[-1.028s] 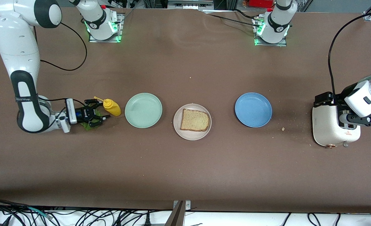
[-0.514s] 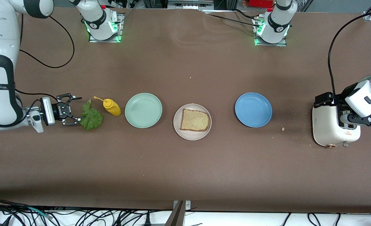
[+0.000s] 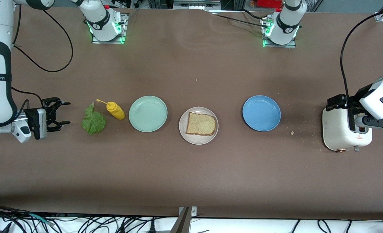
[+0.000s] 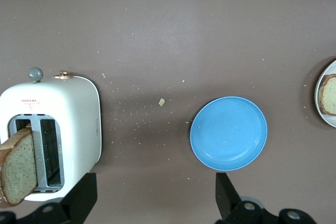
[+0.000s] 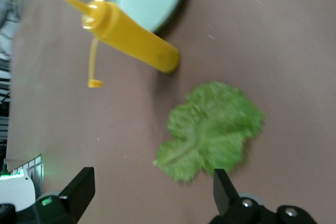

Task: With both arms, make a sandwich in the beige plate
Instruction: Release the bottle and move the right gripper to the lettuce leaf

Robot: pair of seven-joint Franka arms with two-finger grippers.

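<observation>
The beige plate lies mid-table with one bread slice on it; its edge also shows in the left wrist view. A second bread slice sticks up from the toaster's slot. The green lettuce leaf lies flat on the table beside the mustard bottle; it also shows in the right wrist view. My right gripper is open and empty, apart from the leaf, toward the right arm's end; in its own view the leaf's edge lies just ahead of one finger. My left gripper is open and empty over the toaster; its own view shows table between the jaws.
A yellow mustard bottle lies on its side between the leaf and the mint-green plate. A blue plate sits between the beige plate and the toaster. Crumbs are scattered near the toaster.
My right gripper was over the lettuce and has drawn back toward the right arm's end of the table, open. The leaf stays on the table. The left arm has barely moved.
</observation>
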